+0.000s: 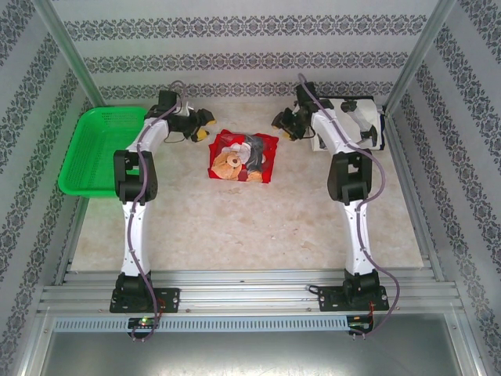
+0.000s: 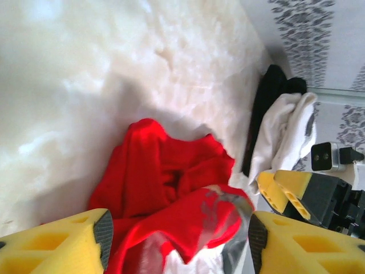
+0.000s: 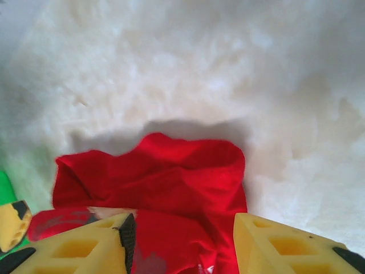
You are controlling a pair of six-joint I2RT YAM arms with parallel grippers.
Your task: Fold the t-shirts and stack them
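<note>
Top view: three t-shirts are counted. The red t-shirt (image 1: 243,157), bear print up, lies mid-tabletop toward the far edge, and the white t-shirt (image 1: 364,125) lies on a black one at the far right corner. One green basket (image 1: 102,153) sits at the left edge.
Arms: both are bent inward, flanking the red t-shirt.
Left wrist: the left gripper (image 2: 177,234) is spread wide over red cloth, with nothing held.
Right wrist: the right gripper (image 3: 182,234) is likewise parted and empty over a plain red fold.

Walls (image 1: 250,31): you have white paper with grey patterned bands;
Table (image 1: 258,227): yours is pale marbled beige
</note>
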